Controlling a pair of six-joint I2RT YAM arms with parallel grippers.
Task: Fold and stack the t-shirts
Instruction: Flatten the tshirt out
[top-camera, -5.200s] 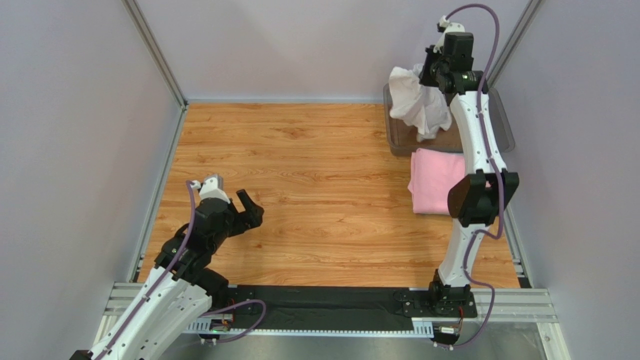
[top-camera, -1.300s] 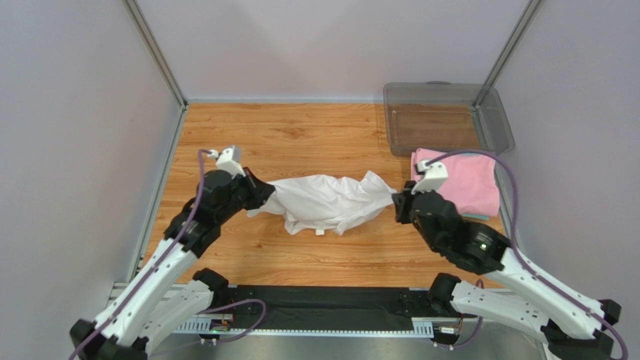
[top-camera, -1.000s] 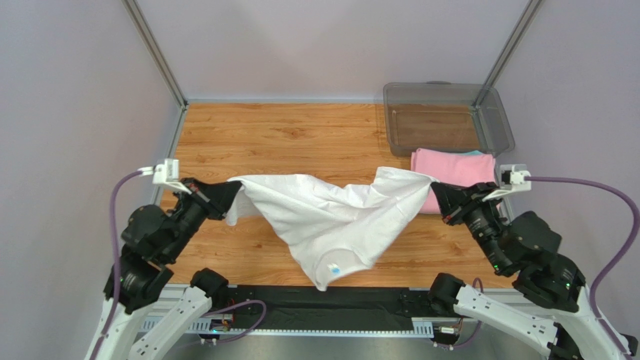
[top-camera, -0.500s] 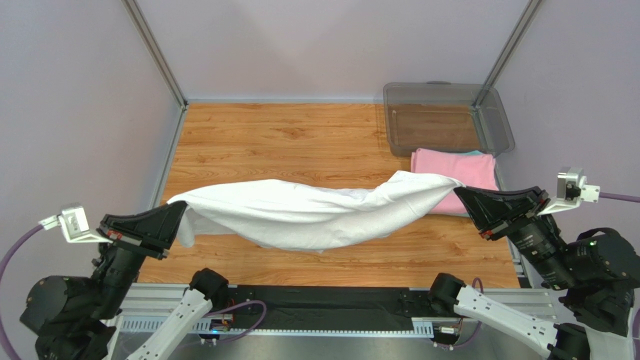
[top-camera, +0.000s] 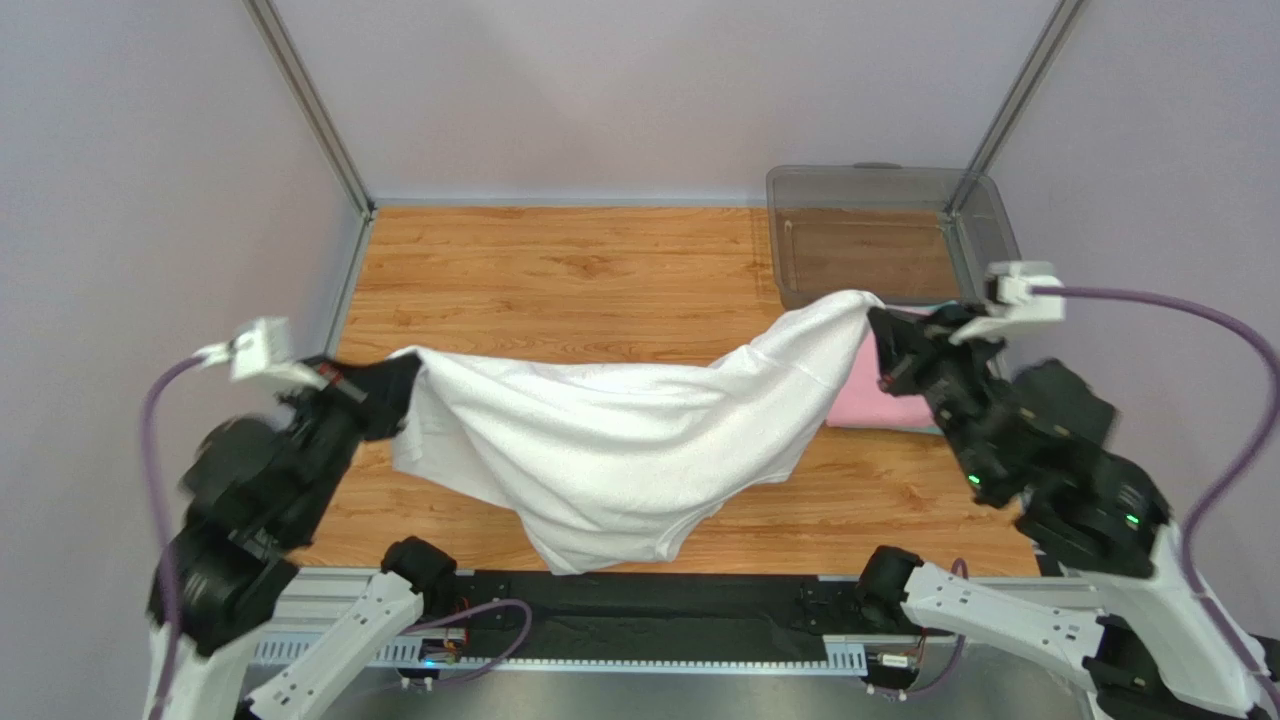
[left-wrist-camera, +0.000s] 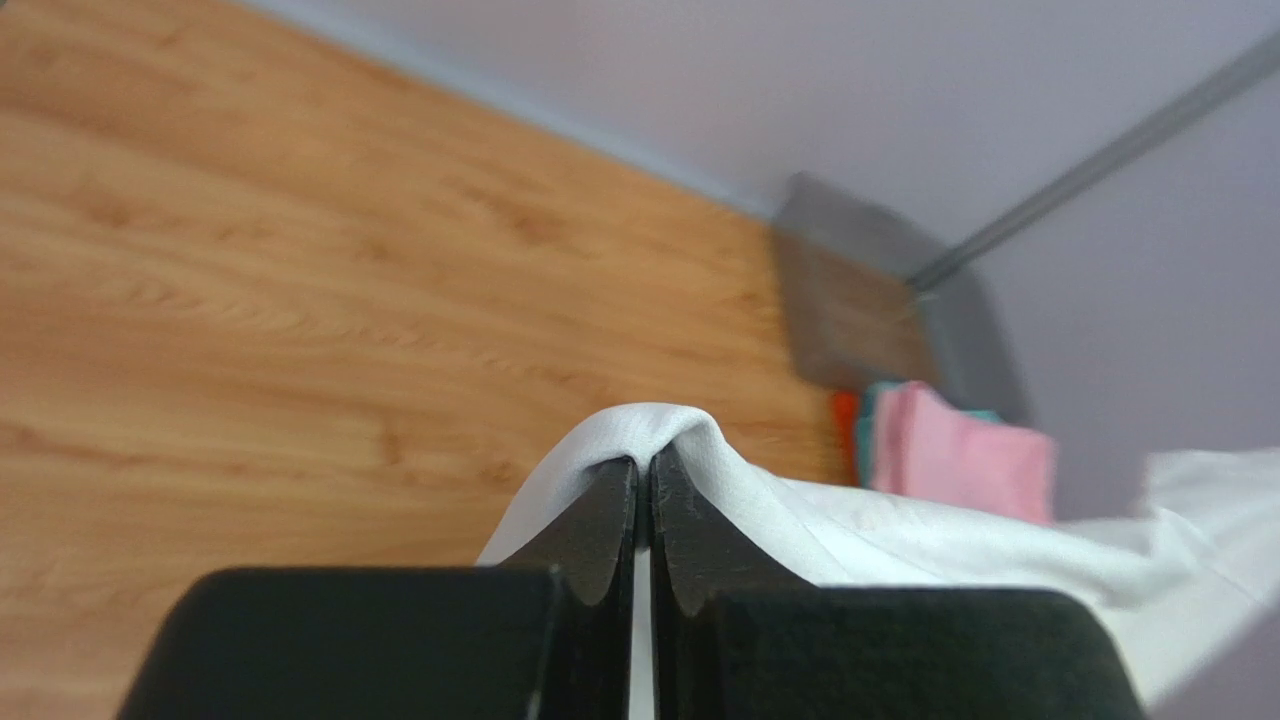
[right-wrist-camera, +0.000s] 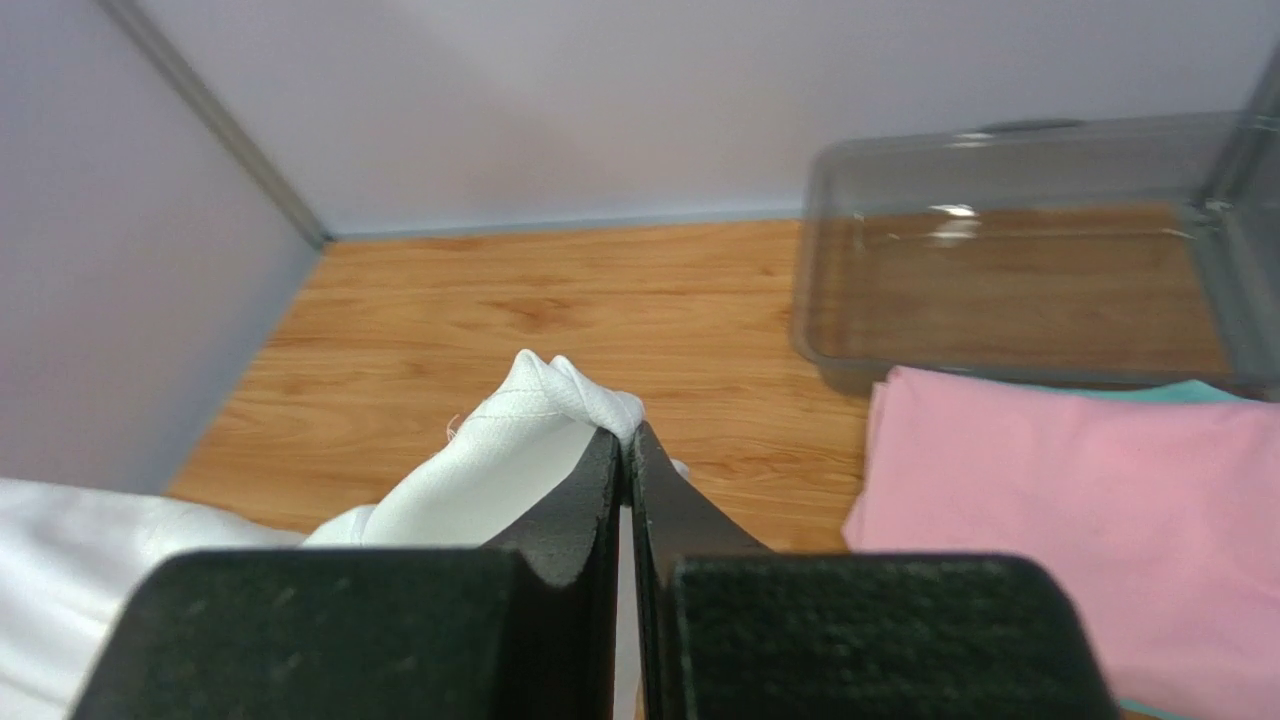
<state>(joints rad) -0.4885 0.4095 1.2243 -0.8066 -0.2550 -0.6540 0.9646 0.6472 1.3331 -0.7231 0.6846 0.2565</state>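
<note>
A white t-shirt (top-camera: 631, 435) hangs in the air, stretched between both arms above the wooden table (top-camera: 601, 285). My left gripper (top-camera: 394, 383) is shut on its left corner; white cloth (left-wrist-camera: 661, 435) drapes over the shut tips in the left wrist view. My right gripper (top-camera: 879, 323) is shut on the right corner, a bunch of the white fabric (right-wrist-camera: 549, 393) poking past its tips. The shirt's middle sags toward the table's near edge. A folded pink t-shirt (top-camera: 864, 393) lies at the right, largely behind the right arm, with a teal edge (right-wrist-camera: 1187, 393) beneath it.
A clear plastic bin (top-camera: 887, 240) stands at the back right corner, nothing visible inside it. Grey walls and metal posts (top-camera: 308, 105) close in the table on three sides. The black base rail (top-camera: 646, 608) runs along the near edge.
Both arms lifted the white t-shirt off the table and spread it wide. In the last half second both grippers moved back in toward the table and the shirt's middle dropped lower.
</note>
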